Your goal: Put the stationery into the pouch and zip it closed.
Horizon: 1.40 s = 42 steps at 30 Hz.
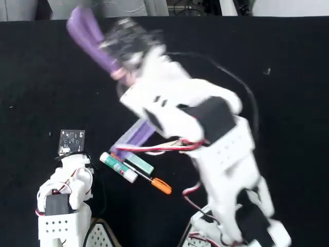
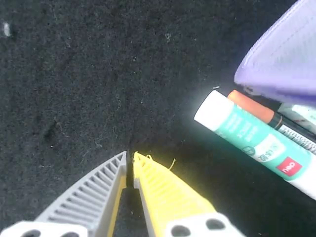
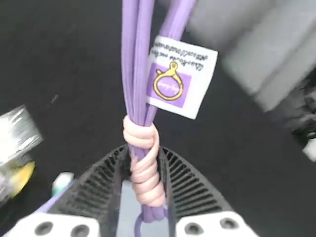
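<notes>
Although the right gripper [image 3: 143, 154] pinches the pouch [image 1: 134, 135] by its strap [image 3: 134, 74] and the left gripper [image 2: 130, 165] sits pressed together empty, the glue stick [image 1: 118, 167] and pen [image 1: 157, 183] lie unpacked on the counter [image 1: 288, 103].

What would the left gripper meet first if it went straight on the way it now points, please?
Probably just the bare black table; the left gripper points past the glue stick, though depth is unclear.
</notes>
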Each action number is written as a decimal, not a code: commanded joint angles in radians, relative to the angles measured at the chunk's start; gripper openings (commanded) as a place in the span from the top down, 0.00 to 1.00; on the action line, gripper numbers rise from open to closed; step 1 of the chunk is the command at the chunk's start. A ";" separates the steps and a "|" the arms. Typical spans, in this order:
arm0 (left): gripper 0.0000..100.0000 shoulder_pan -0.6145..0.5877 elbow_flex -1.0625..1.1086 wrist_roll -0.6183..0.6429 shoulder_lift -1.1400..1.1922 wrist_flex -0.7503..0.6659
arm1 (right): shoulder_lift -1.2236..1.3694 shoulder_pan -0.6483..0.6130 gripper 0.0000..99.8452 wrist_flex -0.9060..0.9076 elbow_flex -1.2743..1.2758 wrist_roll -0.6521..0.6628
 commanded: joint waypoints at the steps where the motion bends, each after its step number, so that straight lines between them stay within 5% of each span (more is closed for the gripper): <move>1: 0.97 0.007 0.024 0.002 -0.005 -0.017 | -0.125 0.167 0.99 -0.224 0.134 0.000; 13: 0.97 0.007 0.024 0.002 -0.005 -0.017 | -0.113 0.445 0.99 -0.463 0.157 0.000; 29: 0.97 0.007 0.024 0.002 -0.005 -0.017 | 0.039 0.598 0.99 -0.700 0.113 0.000; 34: 0.97 0.007 0.024 0.002 -0.005 -0.017 | 0.180 0.577 0.99 -0.736 0.104 -0.009; 42: 0.97 0.007 0.024 0.002 -0.005 -0.017 | 0.177 0.368 0.99 -0.601 0.093 -0.009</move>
